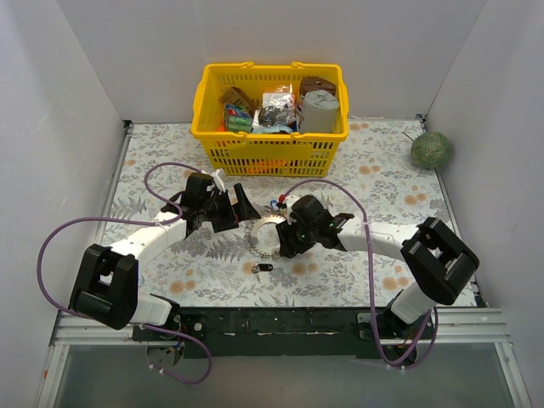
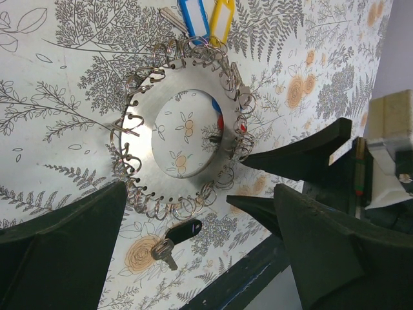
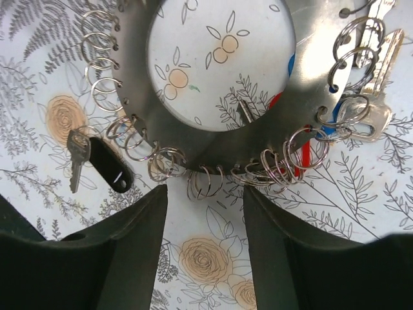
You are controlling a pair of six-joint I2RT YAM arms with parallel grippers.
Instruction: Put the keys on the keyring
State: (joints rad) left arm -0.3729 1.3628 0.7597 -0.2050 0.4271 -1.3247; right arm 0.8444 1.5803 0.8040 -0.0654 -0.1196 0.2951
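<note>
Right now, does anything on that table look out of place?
One black-tagged key lies loose on the table, just off the keyring, hooked to none of its loops. The blue tag and yellow tag sit at its rim.

The keyring (image 1: 265,236) lies between the two jaws, one key (image 1: 262,269) before it, the basket (image 1: 204,129) behind.

My left arm (image 1: 140,242) and right arm (image 1: 382,238) wear white shells with chunky black joint blocks and looping purple cables (image 1: 369,272); left gripper (image 1: 245,211) and right gripper (image 1: 285,240) are matte black.
</note>
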